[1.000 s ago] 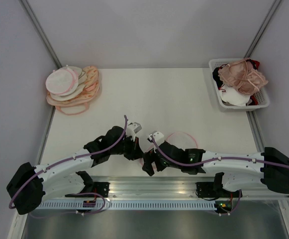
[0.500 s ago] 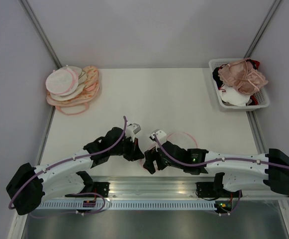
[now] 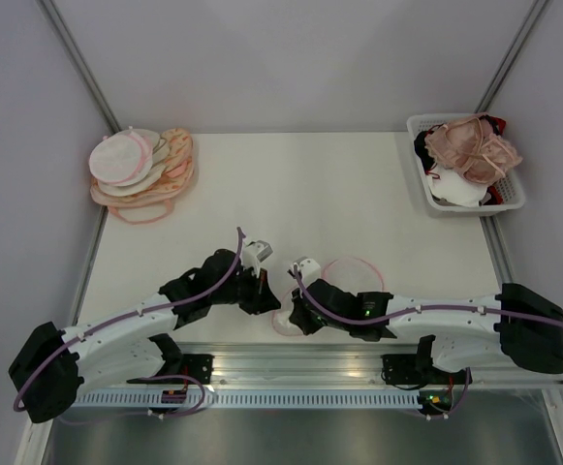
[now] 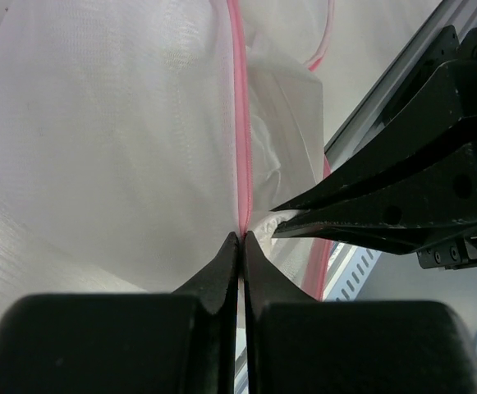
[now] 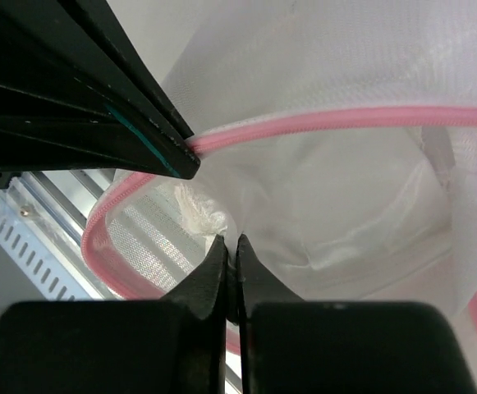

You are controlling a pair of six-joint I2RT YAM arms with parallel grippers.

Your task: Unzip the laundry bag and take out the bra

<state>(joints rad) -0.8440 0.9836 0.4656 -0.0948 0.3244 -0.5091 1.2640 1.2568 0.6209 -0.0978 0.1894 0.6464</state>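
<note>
The laundry bag [image 3: 359,270] lies at the table's near edge between both arms, its white mesh [image 4: 98,123] slack and its pink zip rim [image 5: 345,120] parted. My left gripper [image 3: 268,297] [image 4: 241,235] is shut on that rim [image 4: 238,123]. My right gripper [image 3: 297,314] [image 5: 231,240] reaches into the opening and is shut on a fold of soft white fabric [image 5: 304,205] inside. A crumpled lacy bit [image 5: 197,215] sits beside its tips. I cannot tell whether this fabric is the bra or the bag's own mesh.
A pile of pink- and orange-rimmed pouches [image 3: 140,167] sits at the far left. A white basket [image 3: 516,201] at the far right holds several garments, a pinkish one [image 3: 470,145] on top. The metal rail [image 3: 291,363] runs just in front of the bag.
My right gripper has dropped lower into the bag's opening and closed from wide open onto the white fabric. The left gripper has kept its hold on the rim.
</note>
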